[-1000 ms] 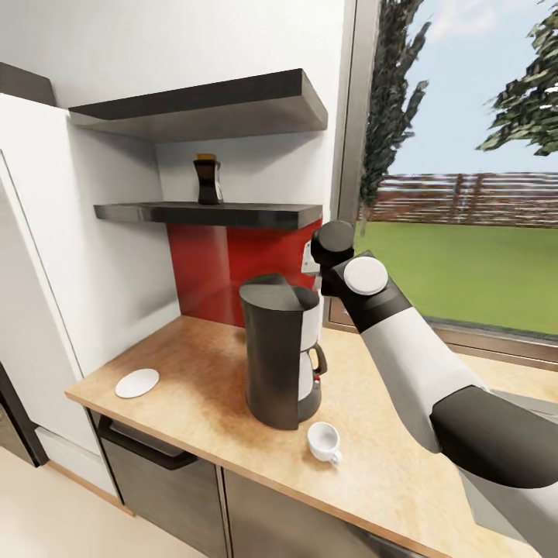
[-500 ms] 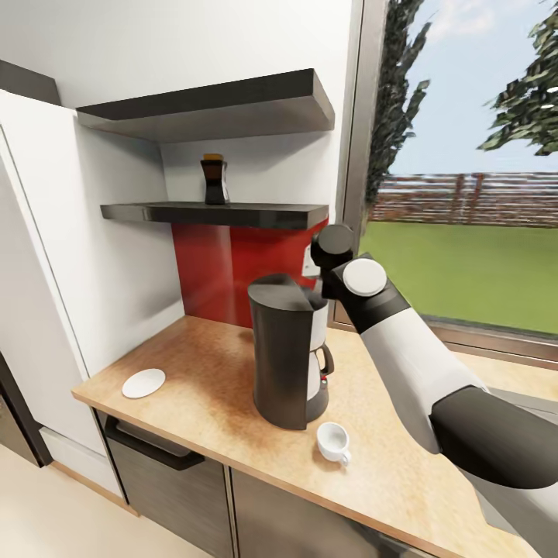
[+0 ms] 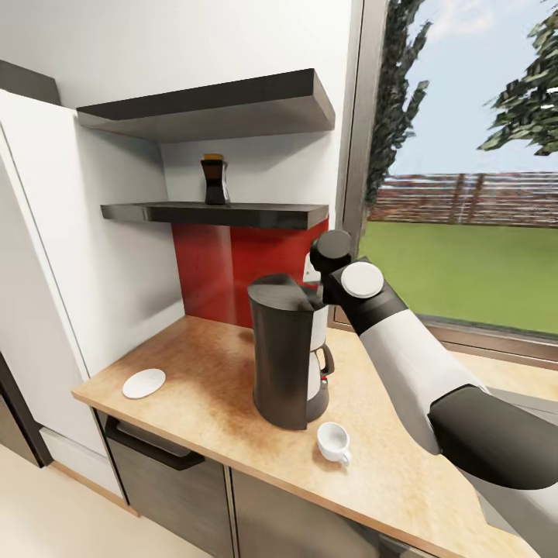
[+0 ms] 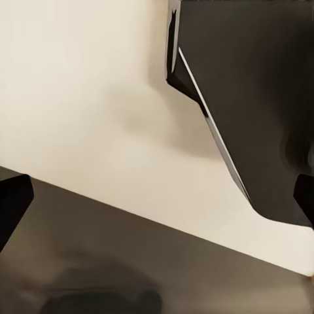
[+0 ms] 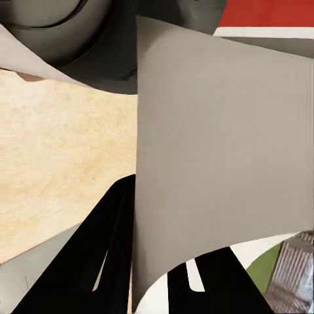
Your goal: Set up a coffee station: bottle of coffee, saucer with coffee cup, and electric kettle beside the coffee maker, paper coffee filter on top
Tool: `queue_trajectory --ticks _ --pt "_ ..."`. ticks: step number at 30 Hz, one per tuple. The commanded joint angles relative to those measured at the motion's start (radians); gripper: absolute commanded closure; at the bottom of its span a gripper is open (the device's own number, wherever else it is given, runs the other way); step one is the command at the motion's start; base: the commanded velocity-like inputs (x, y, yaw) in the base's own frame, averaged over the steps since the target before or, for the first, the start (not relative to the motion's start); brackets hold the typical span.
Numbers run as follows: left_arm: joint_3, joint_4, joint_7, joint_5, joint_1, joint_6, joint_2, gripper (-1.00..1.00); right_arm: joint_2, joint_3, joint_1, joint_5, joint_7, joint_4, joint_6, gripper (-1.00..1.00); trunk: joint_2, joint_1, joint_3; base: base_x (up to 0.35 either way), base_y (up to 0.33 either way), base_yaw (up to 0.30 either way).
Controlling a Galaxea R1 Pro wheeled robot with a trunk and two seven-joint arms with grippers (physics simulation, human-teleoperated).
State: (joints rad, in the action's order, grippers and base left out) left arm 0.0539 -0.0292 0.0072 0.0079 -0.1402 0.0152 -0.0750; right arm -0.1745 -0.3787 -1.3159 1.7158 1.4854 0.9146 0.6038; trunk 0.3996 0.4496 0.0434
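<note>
Beside the coffee maker (image 3: pixel 288 350), at its top rim, the right arm (image 3: pixel 403 353) reached in with its pincer hidden behind the machine in the head view. From the right wrist camera, the right pincer (image 5: pixel 154 261) had its dark fingers (image 5: pixel 108 252) closed on the paper coffee filter (image 5: pixel 219 157), a pale sheet spread before it above the worktop (image 5: pixel 59 157). Well above the pincer, the bottle of coffee (image 3: pixel 214 180) stood on the kitchen shelf (image 3: pixel 213 213). Below and toward the robot sat the coffee cup (image 3: pixel 333 442); the saucer (image 3: pixel 144 383) lay far off to the left. The left pincer was open.
</note>
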Motion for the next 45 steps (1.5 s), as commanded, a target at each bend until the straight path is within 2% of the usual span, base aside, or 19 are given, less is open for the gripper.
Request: queue_trajectory --ticks 1,28,29,45 --pt "0.005 0.000 0.001 0.001 0.000 0.002 0.000 -1.00 0.000 -0.002 0.000 0.004 0.007 0.000 0.014 1.00 0.000 0.000 0.000 0.054 0.072 0.000" --pt "0.005 -0.001 0.000 -0.003 0.001 0.002 0.000 -1.00 0.000 -0.003 0.000 0.005 0.007 0.001 0.014 1.00 0.000 0.000 0.000 0.036 0.042 0.000" --pt "0.005 -0.001 0.000 -0.003 0.000 0.002 0.000 -1.00 0.000 -0.003 0.000 0.005 0.007 0.001 0.014 -1.00 0.000 0.000 0.000 0.000 0.000 0.000" --pt "0.004 -0.001 0.000 -0.003 0.000 0.002 0.000 -1.00 0.000 -0.006 0.000 0.005 0.007 0.001 0.014 -1.00 0.000 0.000 0.000 0.000 0.000 0.000"
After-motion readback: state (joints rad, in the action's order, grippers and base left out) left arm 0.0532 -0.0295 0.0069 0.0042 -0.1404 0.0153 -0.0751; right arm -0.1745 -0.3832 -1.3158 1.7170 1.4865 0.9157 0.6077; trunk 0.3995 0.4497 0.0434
